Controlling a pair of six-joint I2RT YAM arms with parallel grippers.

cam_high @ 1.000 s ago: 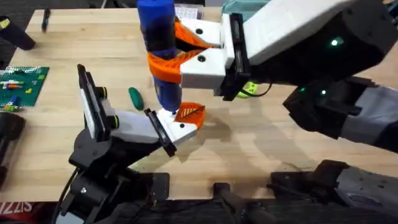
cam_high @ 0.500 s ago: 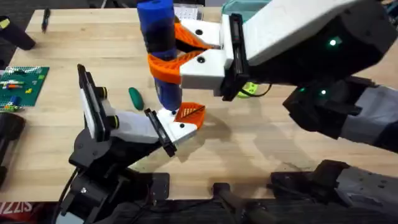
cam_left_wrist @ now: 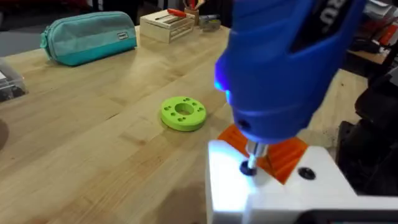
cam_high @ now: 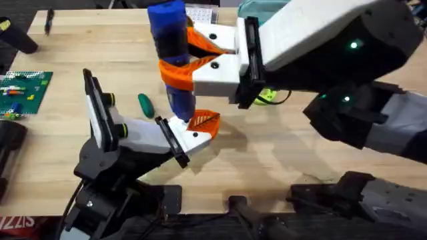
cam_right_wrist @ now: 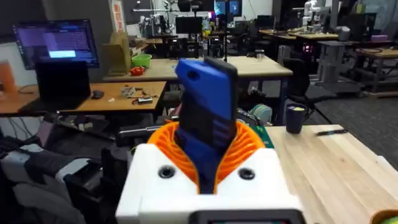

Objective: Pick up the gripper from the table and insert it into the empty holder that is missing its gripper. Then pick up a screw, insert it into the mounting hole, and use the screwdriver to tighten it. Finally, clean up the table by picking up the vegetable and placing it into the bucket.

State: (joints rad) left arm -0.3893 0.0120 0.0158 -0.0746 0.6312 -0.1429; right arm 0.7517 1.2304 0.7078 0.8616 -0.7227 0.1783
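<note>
Screw-tightening stage. My right pincer (cam_high: 183,63) is clamped on the screwdriver (cam_high: 170,47), tip on the screw (cam_left_wrist: 249,167) in the holder (cam_high: 190,137), where the gripper (cam_high: 203,121) already sits. Left pincer: under the screwdriver tip. The vegetable (cam_high: 145,103) lies on the bench (cam_high: 280,147) beside the holder, not yet binned.
</note>
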